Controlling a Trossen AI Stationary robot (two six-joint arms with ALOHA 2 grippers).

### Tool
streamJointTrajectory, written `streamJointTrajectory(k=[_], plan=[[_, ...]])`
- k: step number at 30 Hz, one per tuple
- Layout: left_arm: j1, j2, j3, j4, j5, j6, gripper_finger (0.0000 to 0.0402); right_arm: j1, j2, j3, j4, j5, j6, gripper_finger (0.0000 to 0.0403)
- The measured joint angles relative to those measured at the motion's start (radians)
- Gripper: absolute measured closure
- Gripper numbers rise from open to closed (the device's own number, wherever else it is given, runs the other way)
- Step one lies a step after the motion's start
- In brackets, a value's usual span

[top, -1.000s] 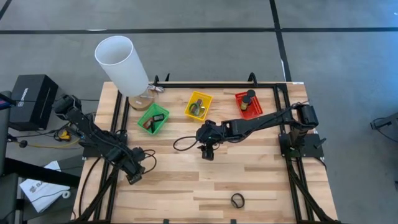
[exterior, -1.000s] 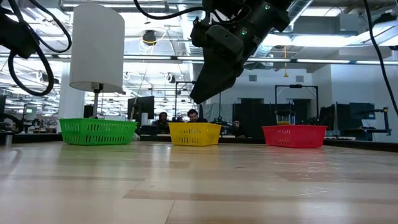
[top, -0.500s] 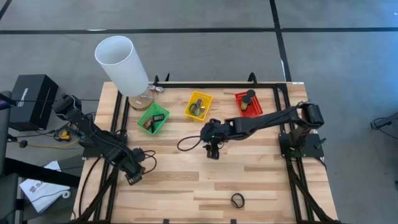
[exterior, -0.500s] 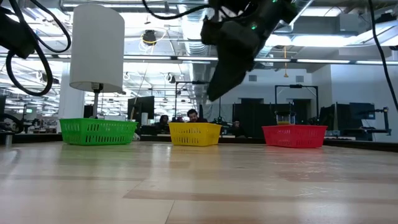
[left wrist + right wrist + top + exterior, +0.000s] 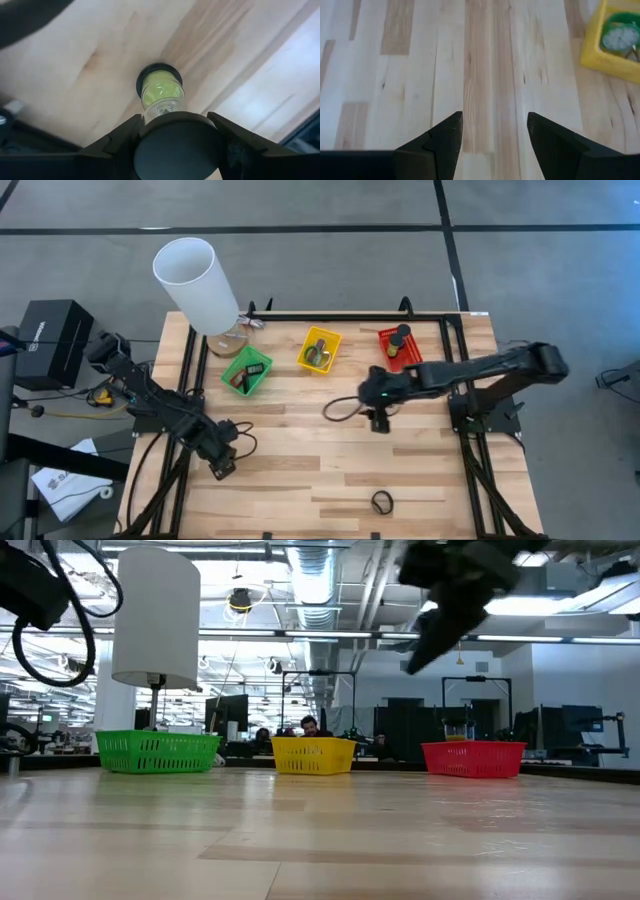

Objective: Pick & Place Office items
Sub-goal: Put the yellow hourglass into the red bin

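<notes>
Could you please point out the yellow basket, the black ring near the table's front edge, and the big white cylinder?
yellow basket (image 5: 309, 344): high view, its rim.
black ring (image 5: 381, 502): high view, its loop.
white cylinder (image 5: 206, 298): high view, its side wall.

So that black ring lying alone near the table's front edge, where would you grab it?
Probably from straight above. The black ring lies flat on the table, so its sides offer little to pinch; I'd put one finger inside the hole, one outside, and close on the band. Nothing nearby blocks the way.
</notes>
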Motion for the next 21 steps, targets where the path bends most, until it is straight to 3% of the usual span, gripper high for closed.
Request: streamJointTrajectory(k=[7,11,16,21], plan=[[0.049,0.0,0.0,0.109,-0.029,0.025,0.0199,0.023,-0.271,-0.25,0.133,0.0,0.043,0.0189],[0.097,0.0,0.023,0.176,-0.083,0.096,0.02,0.041,-0.396,-0.327,0.168,0.0,0.045,0.0189],[0.203,0.0,0.127,0.226,-0.18,0.28,0.0202,0.059,-0.494,-0.35,0.202,0.001,0.024,0.0189],[0.348,0.046,0.236,0.303,-0.195,0.565,0.02,0.06,-0.528,-0.354,0.207,0.001,-0.038,0.0189]])
